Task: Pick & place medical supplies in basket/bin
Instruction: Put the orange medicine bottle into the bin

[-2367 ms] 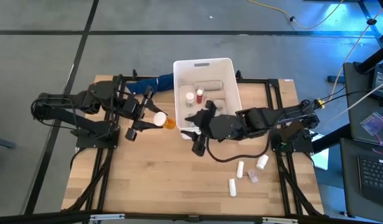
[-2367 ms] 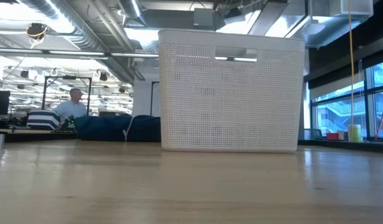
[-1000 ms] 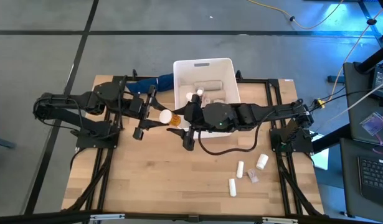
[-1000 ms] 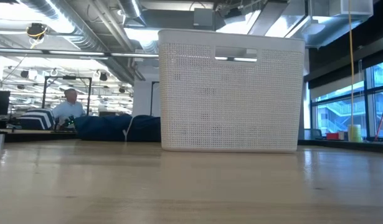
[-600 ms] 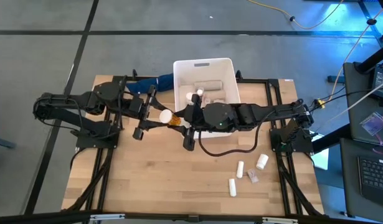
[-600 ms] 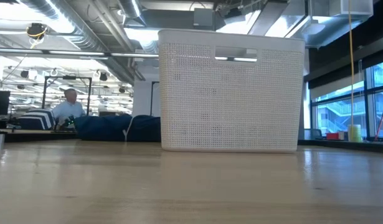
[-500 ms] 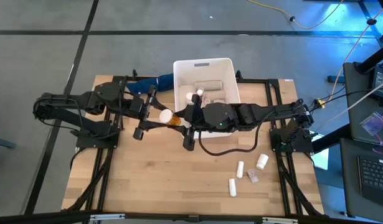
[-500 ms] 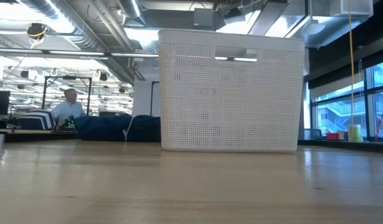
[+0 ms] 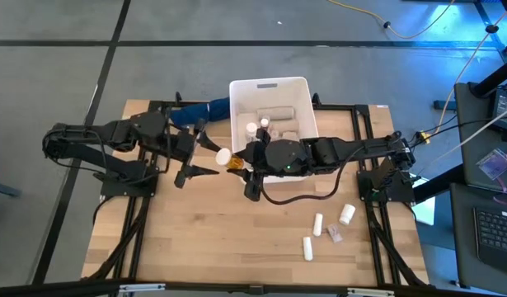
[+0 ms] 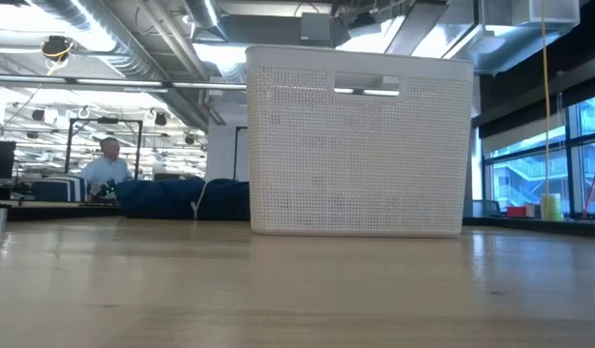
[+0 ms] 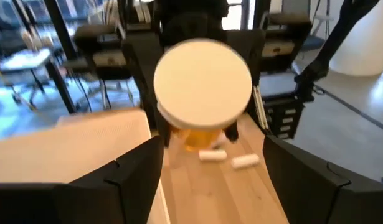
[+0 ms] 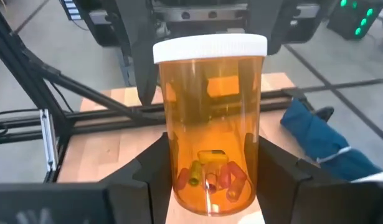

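Handover | my right gripper (image 12: 207, 186) clamped the orange pill bottle (image 9: 228, 159) beside the bin (image 9: 269, 85) | left gripper (image 9: 205, 157) stood open, clear | risk: shallow grip, bottle could slip short of the rim.

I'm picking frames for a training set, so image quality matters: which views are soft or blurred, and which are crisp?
Left wrist view: the white cap and orange bottle under it are soft, its own fingers too. Right wrist view: the orange bottle and its pills are crisp. Low view: the white basket is sharp, with bright ceiling lights behind.
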You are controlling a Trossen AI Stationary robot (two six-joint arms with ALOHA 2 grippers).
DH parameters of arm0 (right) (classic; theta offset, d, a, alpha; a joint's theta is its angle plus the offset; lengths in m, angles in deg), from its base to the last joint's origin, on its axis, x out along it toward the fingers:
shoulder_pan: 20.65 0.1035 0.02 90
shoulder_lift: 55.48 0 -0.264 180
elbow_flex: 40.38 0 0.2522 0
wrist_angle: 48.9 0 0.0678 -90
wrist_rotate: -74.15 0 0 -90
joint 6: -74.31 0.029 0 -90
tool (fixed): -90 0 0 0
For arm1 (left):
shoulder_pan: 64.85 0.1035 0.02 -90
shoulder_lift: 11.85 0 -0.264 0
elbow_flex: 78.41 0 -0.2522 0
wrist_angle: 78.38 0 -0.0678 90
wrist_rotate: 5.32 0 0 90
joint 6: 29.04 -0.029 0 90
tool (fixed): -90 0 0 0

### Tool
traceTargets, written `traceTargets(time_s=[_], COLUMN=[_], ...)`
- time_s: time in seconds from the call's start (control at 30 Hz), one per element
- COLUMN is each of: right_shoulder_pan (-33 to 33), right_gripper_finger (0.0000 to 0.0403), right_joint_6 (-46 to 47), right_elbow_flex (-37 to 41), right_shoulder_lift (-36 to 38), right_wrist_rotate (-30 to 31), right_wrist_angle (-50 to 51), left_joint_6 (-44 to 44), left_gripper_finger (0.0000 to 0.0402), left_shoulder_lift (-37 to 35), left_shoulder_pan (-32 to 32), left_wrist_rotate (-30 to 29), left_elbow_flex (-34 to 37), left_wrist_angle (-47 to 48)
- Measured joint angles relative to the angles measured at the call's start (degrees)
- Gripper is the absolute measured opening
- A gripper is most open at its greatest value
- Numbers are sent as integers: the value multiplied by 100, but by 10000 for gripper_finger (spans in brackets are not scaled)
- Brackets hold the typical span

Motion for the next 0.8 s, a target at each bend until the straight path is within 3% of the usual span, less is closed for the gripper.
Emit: traceTargets(time_s=[0.37, 0.8], right_shoulder_pan=[-9, -11], right_gripper_finger=[173, 173], right_joint_6=[334, 772], right_elbow_flex=[0, 2], right_shoulder_lift=[-110, -458], right_wrist_rotate=[-559, -761], right_wrist_angle=[187, 469], left_joint_6=[823, 1189], left_gripper_finger=[271, 267], left_shoulder_lift=[250, 442], left_shoulder_pan=[0, -2], left_wrist_rotate=[151, 528], left_elbow_flex=[0, -2], left_wrist_angle=[384, 616])
